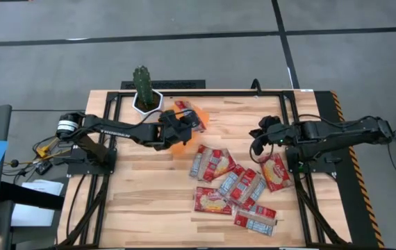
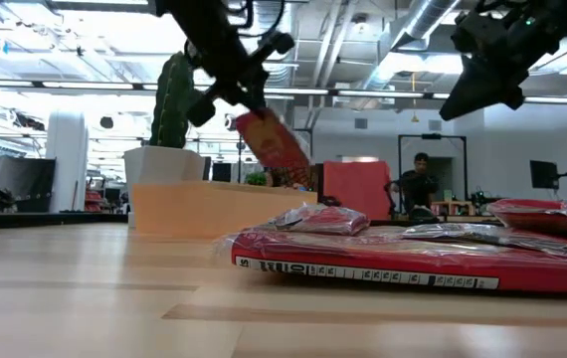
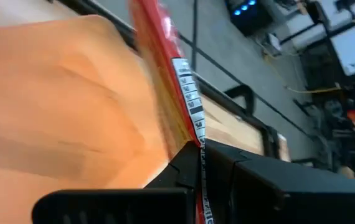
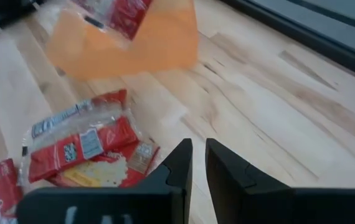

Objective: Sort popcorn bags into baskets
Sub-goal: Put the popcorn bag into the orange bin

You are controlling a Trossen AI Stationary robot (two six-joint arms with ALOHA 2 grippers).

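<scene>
Item: left gripper (image 1: 181,127), clamped on one popcorn bag (image 2: 274,149), held edge-up above the orange basket (image 1: 184,142) beside the cactus pot (image 1: 146,101). Step: delivery, seemingly. Next: release over the tray. Right gripper (image 1: 260,137), fingers nearly together, empty, hangs over bare wood beside the loose bags (image 1: 229,184) mid-table

Some lettering on the left arm and the bags; also barcode-like stripes along the popcorn bags' (image 2: 368,267) edges.
</scene>
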